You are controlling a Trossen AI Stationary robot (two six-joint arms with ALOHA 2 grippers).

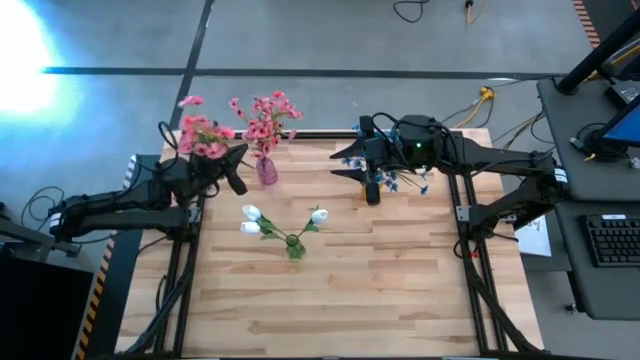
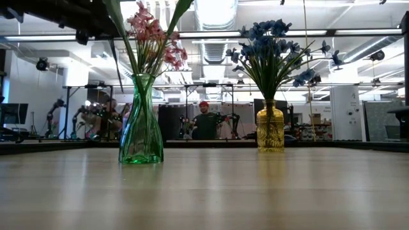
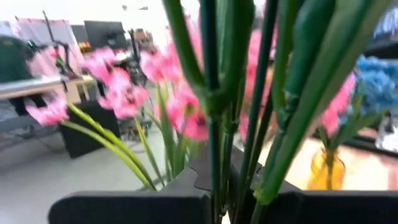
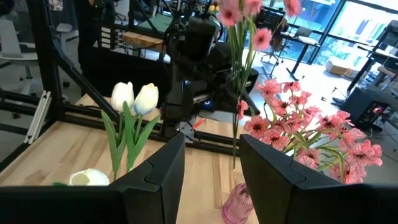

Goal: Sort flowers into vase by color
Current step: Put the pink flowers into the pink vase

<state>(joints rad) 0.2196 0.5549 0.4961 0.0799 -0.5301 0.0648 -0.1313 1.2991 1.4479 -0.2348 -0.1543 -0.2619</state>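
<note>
desk of pale wood planks, both arms reaching in from the sides.

left pincer at the far left of the desk, clenched on a bunch of pink flowers; the left wrist view shows several green stems pinched between its fingers, blossoms fanning out beyond. this bunch hangs just beside the pink vase, not in it.

the pink vase already carries a second spray of pink blossoms. low view shows a green vase with the leaves of the white flowers and an amber vase full of blue flowers.

right pincer hovers at the far right over the blue flowers, which stand in their vase below it. right wrist view shows its fingers parted with nothing between them, so released.

white flowers, tulip-like, sit mid-desk; they stand in the green vase.

judgement: blue looks sorted. pink partly sorted, one bunch in the left pincer yet to go in. white looks sorted. roughly past the halfway mark.
</note>
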